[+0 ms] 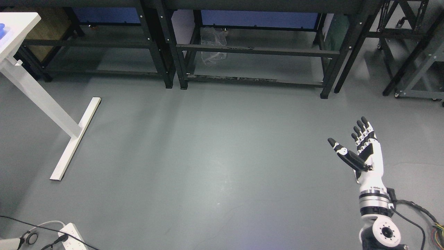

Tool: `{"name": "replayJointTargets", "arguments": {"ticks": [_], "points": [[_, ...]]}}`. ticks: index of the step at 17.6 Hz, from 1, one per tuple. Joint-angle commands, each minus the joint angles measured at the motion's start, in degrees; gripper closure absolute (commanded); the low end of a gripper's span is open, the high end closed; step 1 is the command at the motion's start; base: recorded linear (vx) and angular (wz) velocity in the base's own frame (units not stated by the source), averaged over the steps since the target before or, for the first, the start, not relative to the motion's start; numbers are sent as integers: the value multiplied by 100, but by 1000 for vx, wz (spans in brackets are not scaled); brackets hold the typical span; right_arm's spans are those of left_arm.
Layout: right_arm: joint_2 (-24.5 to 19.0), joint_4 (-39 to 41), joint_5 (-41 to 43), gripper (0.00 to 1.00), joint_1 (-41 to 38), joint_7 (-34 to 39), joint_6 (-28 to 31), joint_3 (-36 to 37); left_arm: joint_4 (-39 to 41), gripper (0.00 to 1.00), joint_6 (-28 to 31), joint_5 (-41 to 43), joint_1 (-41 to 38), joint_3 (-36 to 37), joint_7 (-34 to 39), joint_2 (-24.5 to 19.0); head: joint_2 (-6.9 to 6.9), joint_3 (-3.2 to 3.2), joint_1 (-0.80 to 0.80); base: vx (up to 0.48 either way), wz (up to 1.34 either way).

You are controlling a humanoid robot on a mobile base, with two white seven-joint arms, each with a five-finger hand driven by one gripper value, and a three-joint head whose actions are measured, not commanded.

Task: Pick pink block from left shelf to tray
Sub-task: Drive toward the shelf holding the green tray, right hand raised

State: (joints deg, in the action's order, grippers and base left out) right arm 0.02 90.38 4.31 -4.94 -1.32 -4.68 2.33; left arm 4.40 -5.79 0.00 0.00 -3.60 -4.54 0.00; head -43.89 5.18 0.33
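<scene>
My right hand [359, 147] rises from the lower right over bare grey floor. Its fingers are stretched out straight and the thumb is spread, holding nothing. No pink block, shelf or tray shows in the head view. At the top left, the corner of a white table [20, 26] carries a small blue item [1, 29] cut off by the picture's edge. My left arm is out of view.
Black metal frame tables [256, 50] line the back, with a clear plastic bag [213, 45] under one. The white table's leg and foot [74, 139] stand at the left. A power strip and cables [69, 238] lie at the bottom left. More dark frames [412, 55] stand at the right.
</scene>
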Motion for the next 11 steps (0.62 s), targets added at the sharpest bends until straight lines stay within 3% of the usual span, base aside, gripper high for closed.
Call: {"name": "replayJointTargets", "arguments": {"ticks": [1, 8, 11], "points": [[98, 59, 35, 0, 1, 115, -24, 23, 0, 0, -1, 9, -53, 0, -3, -100, 0, 0, 0, 0, 0], [98, 129, 104, 0, -69, 352, -76, 13, 0, 0, -1, 9, -53, 0, -3, -100, 0, 0, 0, 4, 1], [98, 121, 684, 0, -60, 501, -279, 31, 0, 0, -1, 9, -53, 0, -3, -100, 0, 0, 0, 34, 89]]}}
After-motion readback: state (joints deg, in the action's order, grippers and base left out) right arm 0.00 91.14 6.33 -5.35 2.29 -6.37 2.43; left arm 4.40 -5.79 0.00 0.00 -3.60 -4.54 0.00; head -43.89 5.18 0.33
